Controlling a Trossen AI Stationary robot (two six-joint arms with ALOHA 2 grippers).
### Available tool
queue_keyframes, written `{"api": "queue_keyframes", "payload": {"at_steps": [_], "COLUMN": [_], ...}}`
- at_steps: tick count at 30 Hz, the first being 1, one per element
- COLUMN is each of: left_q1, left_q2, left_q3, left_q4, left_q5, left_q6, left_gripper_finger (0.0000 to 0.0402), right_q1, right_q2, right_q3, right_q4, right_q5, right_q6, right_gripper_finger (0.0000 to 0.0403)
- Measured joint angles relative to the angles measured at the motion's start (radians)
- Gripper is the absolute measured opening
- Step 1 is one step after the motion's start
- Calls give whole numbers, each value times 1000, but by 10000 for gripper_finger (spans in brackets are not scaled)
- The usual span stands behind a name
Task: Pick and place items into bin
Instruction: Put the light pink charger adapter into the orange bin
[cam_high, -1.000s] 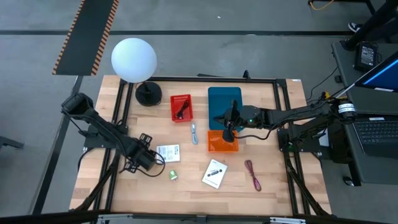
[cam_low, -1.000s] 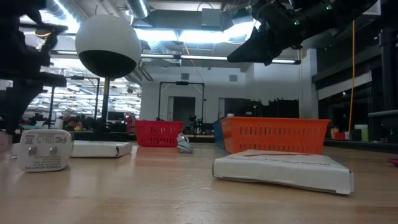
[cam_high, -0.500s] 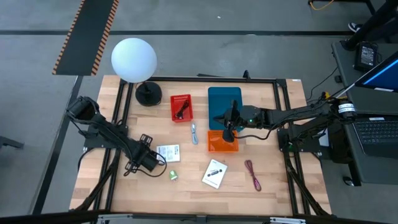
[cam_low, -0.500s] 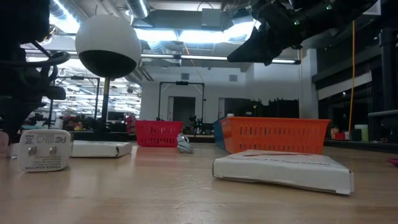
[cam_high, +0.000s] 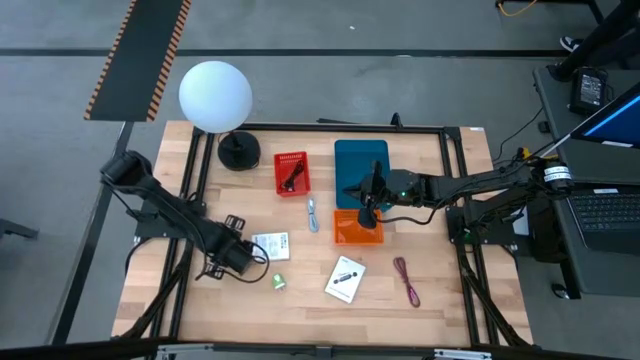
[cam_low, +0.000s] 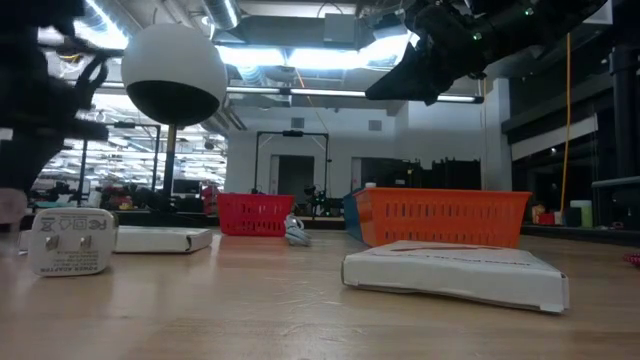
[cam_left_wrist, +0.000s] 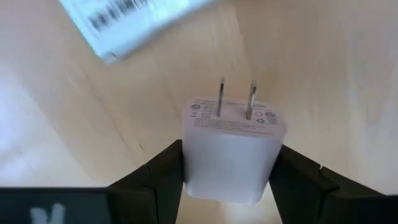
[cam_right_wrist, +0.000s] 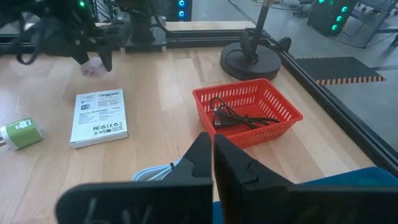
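My left gripper (cam_high: 240, 258) is near the table's left-near part, beside a white card with green marks (cam_high: 270, 245), and is shut on a pale pink-white plug adapter (cam_left_wrist: 233, 149). A green cube (cam_high: 279, 283), a white card with a black mark (cam_high: 345, 279) and a maroon cable (cam_high: 406, 281) lie flat near the near edge. A blue-white bundled cable lies mid-table. A black cable (cam_right_wrist: 233, 115) lies in the red bin (cam_high: 292, 172). My right gripper (cam_high: 368, 208) is shut and empty above the far rim of the orange bin (cam_high: 350, 232). My left gripper pinches the plug adapter's body by its two side faces (cam_left_wrist: 193, 158), one dark finger (cam_left_wrist: 165, 171) on each side. The fingers point nearly straight down. The two metal prongs (cam_left_wrist: 235, 99) point away from the gripper. In the low view the adapter (cam_low: 8, 205) shows a little above the tabletop.
A white globe lamp (cam_high: 215, 95) on a black base stands at the far-left corner. A teal bin (cam_high: 360, 160) sits behind the orange bin. A black frame rail runs round the table's edges. Bare wood shows between the cards and the maroon cable.
My left arm has swayed slightly toward the near edge and back beside the green-marked card, its gripper closing on the adapter. The right arm and the loose items have kept still.
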Motion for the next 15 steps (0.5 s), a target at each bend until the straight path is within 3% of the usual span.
{"api": "queue_keyframes", "payload": {"at_steps": [6,15], "left_q1": [0,48], "left_q2": [-59,-224], "left_q3": [37,39], "left_q4": [30,210], "left_q5": [-108,-221], "left_q6": [-46,-9], "left_gripper_finger": [189,189], "right_q1": [0,0], "right_q2": [0,0], "right_q3": [0,0], "right_q4": [0,0], "right_q5": [0,0], "right_q6": [0,0], "right_gripper_finger": [0,0]}}
